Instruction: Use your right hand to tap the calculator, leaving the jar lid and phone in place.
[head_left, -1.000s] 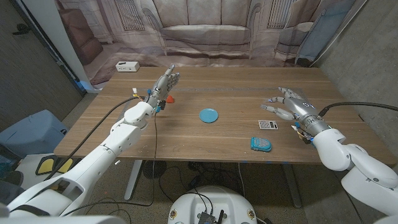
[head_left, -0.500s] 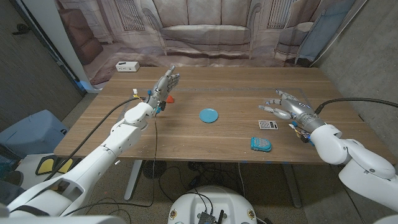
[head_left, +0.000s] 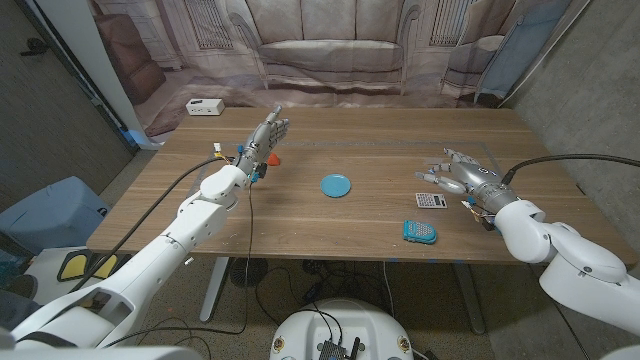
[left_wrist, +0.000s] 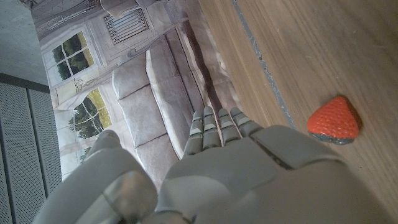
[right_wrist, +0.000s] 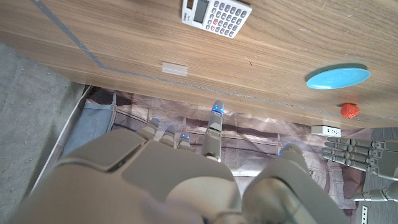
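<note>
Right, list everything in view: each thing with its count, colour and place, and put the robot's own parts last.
calculator: one, white with dark keys, on the table's right part, just beside the right hand's fingers.
phone: one, blue, near the front edge, nearer the robot than the calculator.
jar lid: one, blue, round, near the table's middle.
strawberry-like toy: one, red, on the left part, next to the left hand.
power strip: one, white, at the far left corner.
table: one, wooden.
backdrop: one, printed with a sofa and windows, behind the table.
left hand: one, grey, raised, holding nothing.
right hand: one, grey, fingers spread, by the calculator.
</note>
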